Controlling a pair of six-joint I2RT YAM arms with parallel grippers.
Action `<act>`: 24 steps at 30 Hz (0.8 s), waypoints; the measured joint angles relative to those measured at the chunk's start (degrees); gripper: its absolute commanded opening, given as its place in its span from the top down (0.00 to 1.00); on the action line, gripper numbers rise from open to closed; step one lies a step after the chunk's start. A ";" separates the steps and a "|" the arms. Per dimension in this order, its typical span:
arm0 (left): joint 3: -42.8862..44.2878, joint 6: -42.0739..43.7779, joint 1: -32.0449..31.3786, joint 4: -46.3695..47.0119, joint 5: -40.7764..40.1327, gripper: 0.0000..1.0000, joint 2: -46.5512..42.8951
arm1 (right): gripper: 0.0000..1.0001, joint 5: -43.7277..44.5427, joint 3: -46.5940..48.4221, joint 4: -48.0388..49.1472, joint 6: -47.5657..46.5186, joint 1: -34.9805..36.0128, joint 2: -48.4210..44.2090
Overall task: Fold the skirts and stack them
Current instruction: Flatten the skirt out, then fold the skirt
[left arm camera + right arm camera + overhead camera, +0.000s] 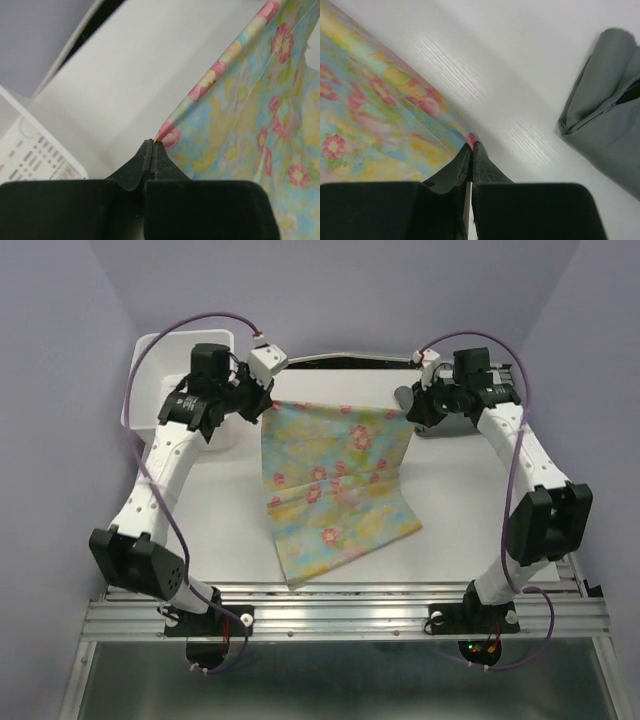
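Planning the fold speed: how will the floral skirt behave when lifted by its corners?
Likely floppy: the floral skirt drapes from the left end effector and right end effector down onto the table. Probably light: corner pinches alone hold it up. It may slip, since each grip catches only a tip.

Left hand [152,143] pinching floral skirt [250,130] corner

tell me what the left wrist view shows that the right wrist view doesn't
Only the left wrist view shows the white bin, at its lower left. Only the right wrist view shows the grey skirt, lying on the table at its right edge. Both show a corner of the floral skirt pinched shut: by the left end effector in one, by the right end effector in the other.
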 measured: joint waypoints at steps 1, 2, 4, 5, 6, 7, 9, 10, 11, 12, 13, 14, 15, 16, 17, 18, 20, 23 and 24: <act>-2.05 -0.02 0.07 1.25 -0.31 1.00 3.04 | 0.99 0.66 -0.72 0.83 0.28 -0.02 2.67; -3.82 0.00 0.07 2.32 -0.87 1.00 5.84 | 0.99 0.92 -1.14 1.11 0.55 -0.13 4.44; -5.57 0.02 0.09 3.43 -1.99 1.00 10.23 | 0.99 1.51 -1.68 1.88 0.79 -0.37 7.87; -5.77 0.04 0.11 3.78 -2.62 1.00 12.31 | 0.99 1.70 -1.66 2.21 0.94 -0.46 9.14; -5.75 0.17 0.11 5.03 -3.54 1.00 14.75 | 0.99 1.88 -1.64 2.80 0.98 -0.55 10.14; -5.75 0.22 0.17 5.73 -4.02 1.00 16.17 | 0.99 2.14 -1.55 3.82 0.98 -0.63 11.50; -5.05 0.26 0.35 6.88 -4.81 1.00 18.95 | 0.99 2.29 -0.31 4.52 0.94 -0.66 13.86; -4.33 0.28 0.44 7.43 -5.35 1.00 20.37 | 0.99 2.34 0.46 5.07 0.92 -0.66 14.86; -2.84 0.28 0.59 7.37 -5.62 1.00 21.99 | 0.99 2.47 1.36 5.79 0.87 -0.66 16.26; -1.55 0.31 0.66 7.48 -5.79 1.00 23.17 | 0.99 2.56 1.99 6.19 0.70 -0.66 17.11; -0.46 0.31 0.72 7.76 -5.97 1.00 24.02 | 0.99 2.71 2.60 6.43 0.52 -0.66 17.81; 0.92 0.31 0.81 8.11 -6.03 1.00 25.11 | 0.99 2.95 3.13 6.78 0.26 -0.66 18.49; 1.27 0.33 0.83 8.33 -6.01 1.00 25.24 | 0.99 3.19 3.32 7.08 -0.15 -0.66 18.95; 1.31 0.37 0.83 8.33 -5.99 1.00 25.24 | 0.99 3.41 3.39 7.43 -0.52 -0.66 19.10; 1.31 0.61 0.81 8.15 -5.86 1.00 24.96 | 0.99 3.69 3.39 7.50 -1.11 -0.66 19.10; 1.27 0.76 0.76 8.09 -5.73 1.00 24.61 | 0.99 3.78 3.39 7.54 -1.42 -0.66 19.10; 0.09 1.27 0.72 8.02 -5.57 1.00 23.19 | 0.99 3.87 3.34 7.80 -2.64 -0.66 18.84; -3.82 2.49 0.68 6.88 -5.07 1.00 18.49 | 0.99 3.93 1.99 8.31 -4.37 -0.63 17.35; -5.51 3.08 0.68 5.99 -4.76 1.00 16.33 | 0.99 3.85 0.66 8.22 -5.03 -0.61 15.87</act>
